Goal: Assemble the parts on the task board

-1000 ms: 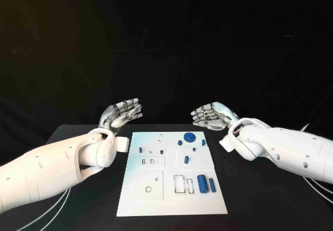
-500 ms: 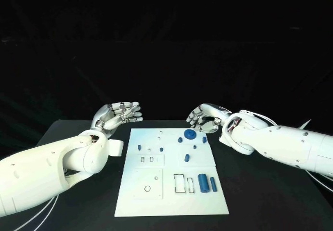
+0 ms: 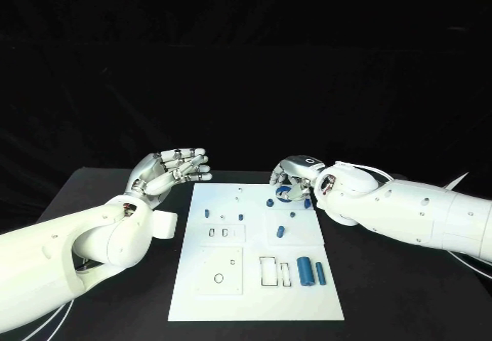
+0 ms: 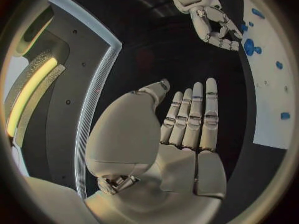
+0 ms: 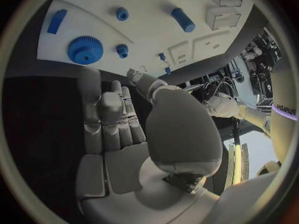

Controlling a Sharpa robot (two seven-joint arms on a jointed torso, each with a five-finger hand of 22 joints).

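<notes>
Black tabletop (image 3: 410,298), with one white rectangular task board (image 3: 257,298) lying flat in the middle.

At far left, raised above the tabletop just beside the board's far left corner: left robot hand (image 3: 169,170), palm facing back toward the robot, fingers spread a little and gently bent, holding nothing and touching nothing. Seen from the left wrist as a bare palm with the fingers side by side.

On the board, left to right: six small blue pegs countable from the head view, the first near the left edge (image 3: 206,212), the others scattered across the far half; any tinier pieces too small to tell. One blue toothed gear wheel (image 5: 85,50) at the far edge of the board. Two blue cylinders near the right edge, lying side by side: one thick (image 3: 304,268), one thin (image 3: 320,273) just to its right.

At right, over the board's far right corner: right robot hand (image 3: 292,177), palm down, fingers loosely bent above the gear wheel, thumb apart from them, nothing between. Contact with the gear wheel impossible to tell.
</notes>
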